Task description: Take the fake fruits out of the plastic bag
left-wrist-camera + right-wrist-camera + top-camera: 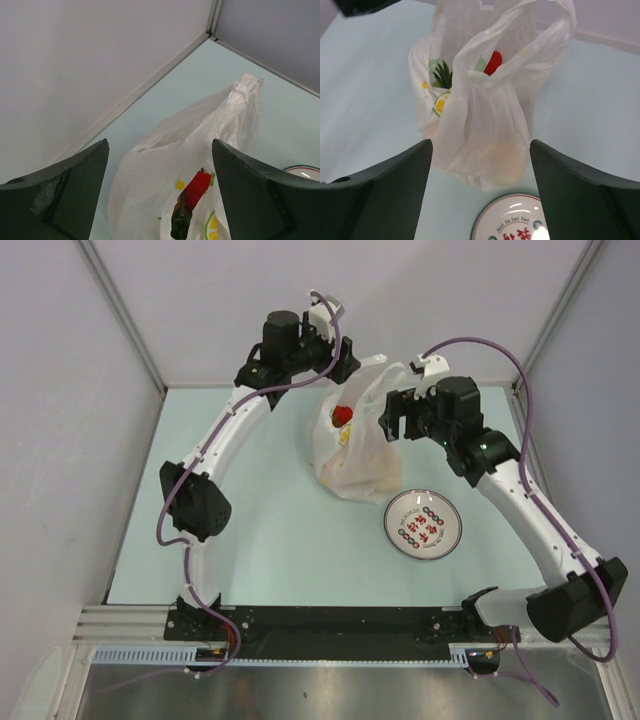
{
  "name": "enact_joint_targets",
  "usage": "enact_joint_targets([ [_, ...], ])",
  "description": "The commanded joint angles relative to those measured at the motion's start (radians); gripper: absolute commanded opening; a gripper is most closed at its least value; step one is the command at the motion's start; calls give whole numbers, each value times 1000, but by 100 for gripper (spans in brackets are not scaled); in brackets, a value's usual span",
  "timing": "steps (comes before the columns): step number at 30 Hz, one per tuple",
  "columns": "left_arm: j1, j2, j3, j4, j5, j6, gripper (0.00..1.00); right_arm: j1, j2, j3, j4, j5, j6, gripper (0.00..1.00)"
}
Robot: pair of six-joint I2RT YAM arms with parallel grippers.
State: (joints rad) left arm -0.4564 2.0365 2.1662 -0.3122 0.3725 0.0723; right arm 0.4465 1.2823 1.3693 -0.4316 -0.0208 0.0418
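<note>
A thin white bag [355, 445] slumps on the far middle of a pale table [260, 540], with its mouth gaping. A red strawberry [342, 416] and a pineapple's green crown [442, 75] show inside. The left gripper [160, 147] hovers over the bag's far left side and the right gripper [480, 147] over its right. Both have their jaws spread wide and hold nothing. A round plate [423, 524] lies just beside the bag's near right.

The top camera looks steeply down from above and behind the arm bases [200, 612], taking in the whole table [260, 540]. The 2 wrist cameras sit close, facing the plastic bag [355, 445] from opposite sides; all 3 views share bag and plate [422, 524].
</note>
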Motion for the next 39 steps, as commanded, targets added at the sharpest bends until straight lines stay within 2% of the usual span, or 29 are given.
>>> enact_joint_targets([
  [1,1,-44,-5,35,98,-9,89,-75,84,88,108,-34,177,81],
  [8,-13,-18,-16,38,135,26,86,-115,207,158,181,-157,280,72],
  [11,-25,16,-14,61,83,44,78,-109,258,188,200,-177,294,69],
  [12,-25,28,1,65,71,34,67,-108,270,197,202,-179,297,68],
  [14,-21,62,27,62,52,18,57,-108,311,230,206,-189,305,66],
  [15,-19,68,43,62,48,12,47,-108,325,241,208,-194,309,66],
  [17,-18,65,38,67,36,4,35,-106,356,275,211,-191,317,66],
  [18,-18,64,34,67,36,6,24,-106,389,287,214,-180,317,66],
  [20,-13,54,26,64,25,1,12,-108,425,312,218,-168,317,66],
  [21,-13,53,15,65,7,-5,0,-112,468,348,218,-160,320,64],
  [22,-11,48,11,68,-10,-14,0,-112,486,367,220,-160,320,61],
  [23,-4,41,6,71,-35,-26,0,-115,512,393,220,-156,304,50],
  [25,5,28,0,70,-55,-35,0,-118,589,486,199,-116,279,37],
  [26,21,19,-3,74,-73,-43,0,-123,612,520,197,-108,276,16],
  [27,28,4,-3,76,-86,-46,0,-129,635,555,195,-96,261,4],
  [28,39,-5,0,79,-99,-51,0,-135,693,648,200,-96,250,0],
  [30,76,-25,24,99,-127,-57,0,-147,754,764,212,-122,228,0],
  [31,87,-25,44,104,-141,-55,0,-158,817,892,214,-131,227,0],
  [35,137,-56,139,125,-150,-51,0,-164,943,1231,189,-189,165,0],
  [37,142,-97,153,136,-143,-52,0,-166,915,1225,243,-218,142,0],
  [39,144,-125,146,127,-123,-52,0,-167,826,1124,269,-252,138,0],
])
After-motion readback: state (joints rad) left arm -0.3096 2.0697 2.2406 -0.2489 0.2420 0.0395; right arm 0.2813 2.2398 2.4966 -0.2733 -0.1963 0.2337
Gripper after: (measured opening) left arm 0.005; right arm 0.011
